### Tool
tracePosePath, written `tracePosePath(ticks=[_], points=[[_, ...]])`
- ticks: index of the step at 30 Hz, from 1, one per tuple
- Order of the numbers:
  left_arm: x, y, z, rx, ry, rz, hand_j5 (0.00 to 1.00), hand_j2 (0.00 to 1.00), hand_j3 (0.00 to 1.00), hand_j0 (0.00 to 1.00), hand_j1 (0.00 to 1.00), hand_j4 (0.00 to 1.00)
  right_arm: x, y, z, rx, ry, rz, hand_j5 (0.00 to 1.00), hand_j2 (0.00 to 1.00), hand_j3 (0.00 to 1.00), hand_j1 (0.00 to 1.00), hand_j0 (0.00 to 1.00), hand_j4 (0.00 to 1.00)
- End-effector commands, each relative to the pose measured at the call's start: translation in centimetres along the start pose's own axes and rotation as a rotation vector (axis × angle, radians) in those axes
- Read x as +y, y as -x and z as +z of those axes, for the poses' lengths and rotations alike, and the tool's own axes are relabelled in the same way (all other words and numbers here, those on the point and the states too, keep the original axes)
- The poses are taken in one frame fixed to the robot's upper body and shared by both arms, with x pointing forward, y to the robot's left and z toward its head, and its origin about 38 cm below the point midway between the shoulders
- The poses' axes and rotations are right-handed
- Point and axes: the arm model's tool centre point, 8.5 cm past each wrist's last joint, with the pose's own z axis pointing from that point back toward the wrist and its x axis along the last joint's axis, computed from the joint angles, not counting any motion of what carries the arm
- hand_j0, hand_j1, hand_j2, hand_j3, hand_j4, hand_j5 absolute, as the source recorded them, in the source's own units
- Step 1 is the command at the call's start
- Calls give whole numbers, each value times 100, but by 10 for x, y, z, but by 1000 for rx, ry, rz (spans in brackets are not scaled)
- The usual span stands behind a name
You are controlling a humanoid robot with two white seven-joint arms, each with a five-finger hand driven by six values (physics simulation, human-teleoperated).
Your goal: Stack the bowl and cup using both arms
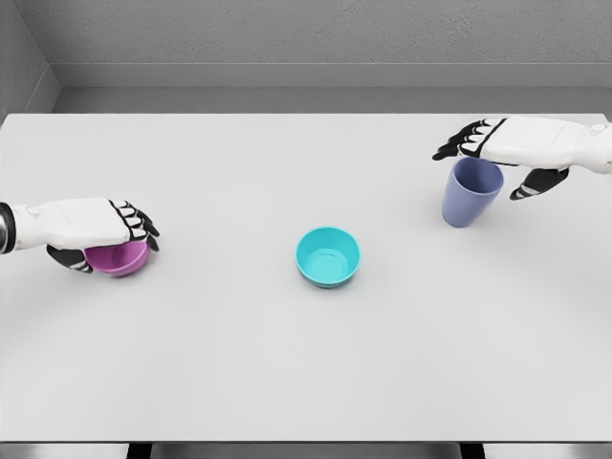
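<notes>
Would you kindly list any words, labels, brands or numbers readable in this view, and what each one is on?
None: no text, label, brand or number shows anywhere.
The purple bowl, teal bowl, blue cup, white table, left hand and right hand are all plain.

Table (287, 373): plain pale grey-white, no pattern. Wall (316, 33) behind: mid grey, faint speckled texture, with a lighter grey band along its base.

Bowl (328, 256), centre: turquoise all over, inside slightly lighter than the outer wall. Second bowl (122, 260), left: magenta-purple, uniform where it shows. Cup (469, 194), right: muted periwinkle blue, darker inside the mouth.

Left hand (96, 229): white shell on the back and forearm, black finger joints with white segments between, giving a banded look. Right hand (516, 145): same scheme, white back, black-and-white banded fingers, black thumb tip. Dark strip under the table's front edge.
</notes>
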Motion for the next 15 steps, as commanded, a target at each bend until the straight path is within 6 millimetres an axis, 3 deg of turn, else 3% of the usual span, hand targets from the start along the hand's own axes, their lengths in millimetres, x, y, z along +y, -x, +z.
tracePosePath(ticks=[1,9,15], points=[[1,0,0,-1,-8,4,73,73,73,73,73,73,1,2,1,6,2,-10,100,100,100,100,100,100],[39,-26,-4,-68,-83,-92,73,73,73,73,73,73,3,5,0,16,-4,-12,100,100,100,100,100,100],[69,-46,-19,-127,-164,-140,73,73,73,73,73,73,1,7,-4,16,4,-16,100,100,100,100,100,100]])
